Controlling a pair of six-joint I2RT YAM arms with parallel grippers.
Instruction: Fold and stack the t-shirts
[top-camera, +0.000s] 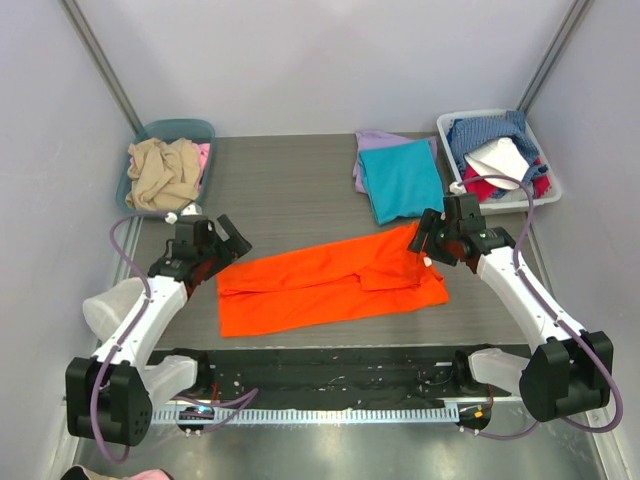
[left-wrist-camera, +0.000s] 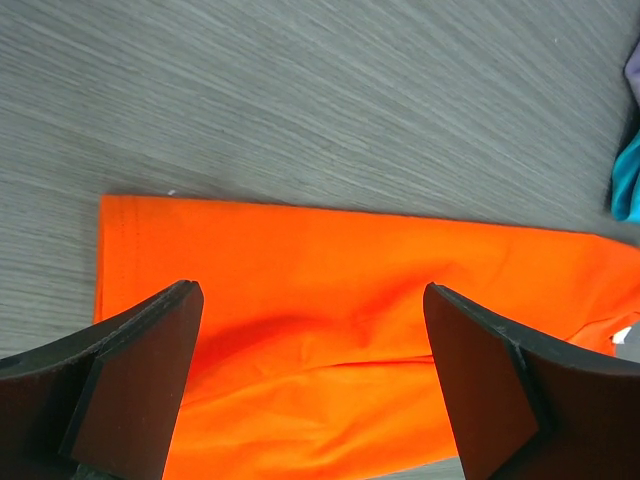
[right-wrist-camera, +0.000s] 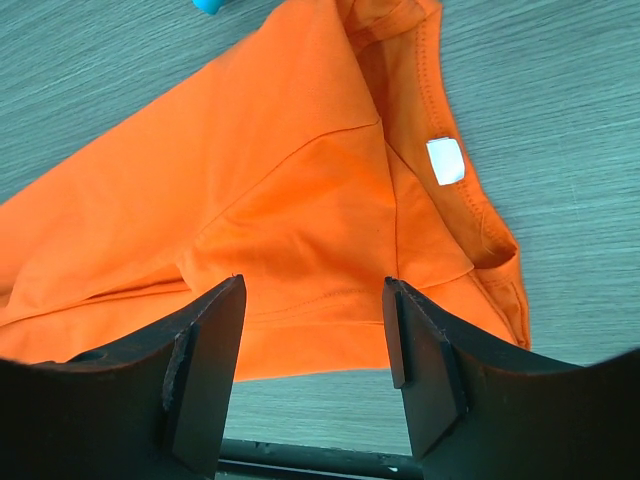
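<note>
Claws gape wide and empty, left gripper (top-camera: 224, 250) above the hem end and right gripper (top-camera: 428, 241) above the collar end of the orange t-shirt (top-camera: 330, 283), a long strip mid-table, presumably to pinch both ends for a crosswise fold.

- Honestly nothing readable here, no words, brands or numbers in any of the three views.
- Closest thing is a small white tag (right-wrist-camera: 445, 161) sewn inside the collar of the orange t-shirt (right-wrist-camera: 290, 190). In the right wrist view it just looks like a blank white patch, with no print I can make out.
</note>
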